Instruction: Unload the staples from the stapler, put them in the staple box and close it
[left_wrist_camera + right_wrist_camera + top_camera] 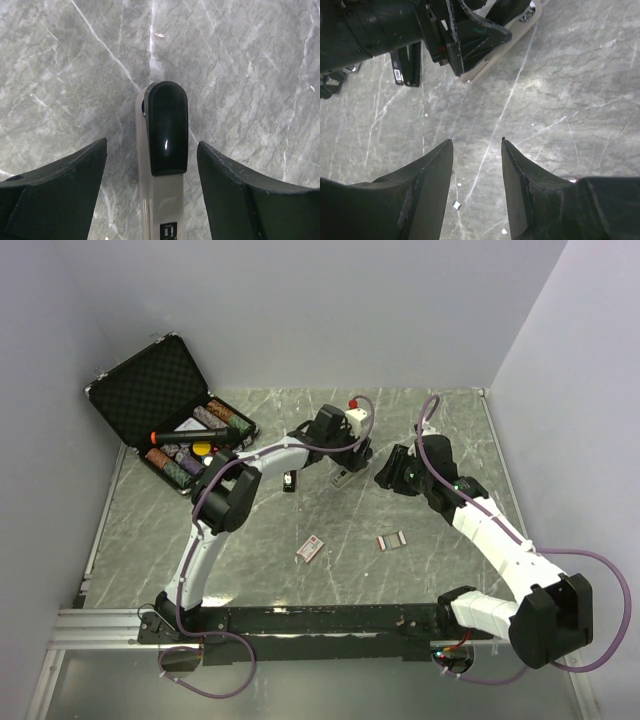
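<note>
Marble: stapler inside left hand (ungripped)

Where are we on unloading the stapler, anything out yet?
Done: the left gripper is lined up around the stapler. In hand: its fingers stand open either side, not touching; the right gripper waits open over the table nearby. Left: grasp, open it and pull the staples; no strip visibly out yet.

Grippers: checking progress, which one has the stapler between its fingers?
The left gripper: the stapler lies between its open fingers; the right gripper has only table between its own.
</note>
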`<act>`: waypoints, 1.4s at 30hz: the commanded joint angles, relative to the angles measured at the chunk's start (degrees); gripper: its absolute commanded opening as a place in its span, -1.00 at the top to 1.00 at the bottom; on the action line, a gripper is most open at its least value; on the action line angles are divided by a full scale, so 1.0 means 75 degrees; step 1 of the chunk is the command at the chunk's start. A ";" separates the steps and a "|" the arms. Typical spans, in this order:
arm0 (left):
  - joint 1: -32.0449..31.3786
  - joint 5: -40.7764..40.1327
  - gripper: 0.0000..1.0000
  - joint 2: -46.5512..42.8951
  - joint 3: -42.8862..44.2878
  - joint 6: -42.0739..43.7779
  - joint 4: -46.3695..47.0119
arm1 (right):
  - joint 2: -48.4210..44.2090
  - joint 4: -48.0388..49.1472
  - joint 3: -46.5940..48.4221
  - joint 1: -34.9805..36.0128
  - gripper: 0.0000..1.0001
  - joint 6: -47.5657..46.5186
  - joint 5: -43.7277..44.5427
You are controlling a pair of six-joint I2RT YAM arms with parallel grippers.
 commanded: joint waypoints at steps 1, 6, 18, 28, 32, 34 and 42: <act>-0.0137 -0.0077 -0.53 0.0118 0.0477 0.0128 0.0098 | -0.0129 0.0124 0.0001 -0.0014 -0.02 -0.0135 -0.0111; -0.0195 -0.0195 -0.44 0.0212 0.0525 0.0139 0.0144 | -0.0106 0.0171 0.0001 -0.0014 -0.02 -0.0159 -0.0158; -0.0277 -0.0652 0.32 0.0259 0.0478 0.0268 0.0261 | -0.0070 0.0288 -0.0104 -0.0014 -0.01 -0.0112 -0.0263; -0.0348 -0.0734 0.99 -0.0255 0.0116 0.0339 0.0343 | -0.0258 0.0300 -0.0233 -0.0014 0.00 -0.0053 -0.0217; -0.0371 -0.0267 0.99 -0.0771 -0.0131 0.0257 0.0192 | -0.0328 0.0102 0.0000 -0.0037 0.00 -0.0158 -0.0252; -0.0406 -0.0055 0.99 -0.1064 -0.0317 0.0222 0.0133 | -0.0398 0.0019 0.0130 -0.0026 0.01 -0.0205 -0.0252; -0.0418 0.0870 0.99 -0.2540 -0.1536 -0.0095 0.0285 | -0.0574 -0.0274 0.0598 -0.0038 -0.01 -0.0592 -0.0872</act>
